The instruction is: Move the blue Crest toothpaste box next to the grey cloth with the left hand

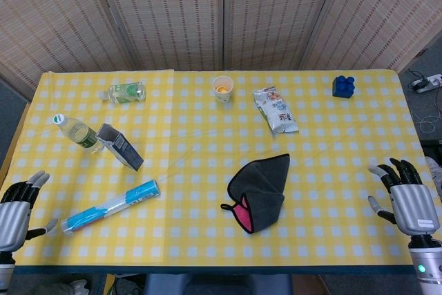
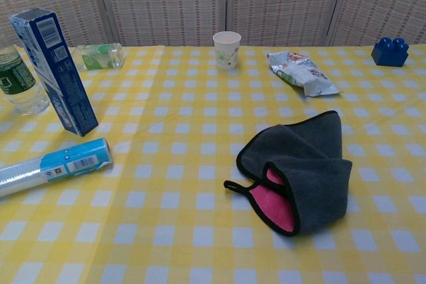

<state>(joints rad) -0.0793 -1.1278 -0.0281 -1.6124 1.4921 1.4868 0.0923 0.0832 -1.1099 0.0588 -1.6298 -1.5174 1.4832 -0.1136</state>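
The blue Crest toothpaste box stands upright and leaning on the left part of the table; the chest view shows the box tall at the left. The grey cloth with a pink inner fold lies crumpled near the table's middle, and the same cloth fills the chest view's lower right. My left hand hovers open at the near left table edge, well short of the box. My right hand is open at the near right edge. Neither hand shows in the chest view.
A roll in a blue and clear wrapper lies between my left hand and the box. A green-label bottle stands just left of the box; another bottle lies behind. A paper cup, snack bag and blue block sit further back.
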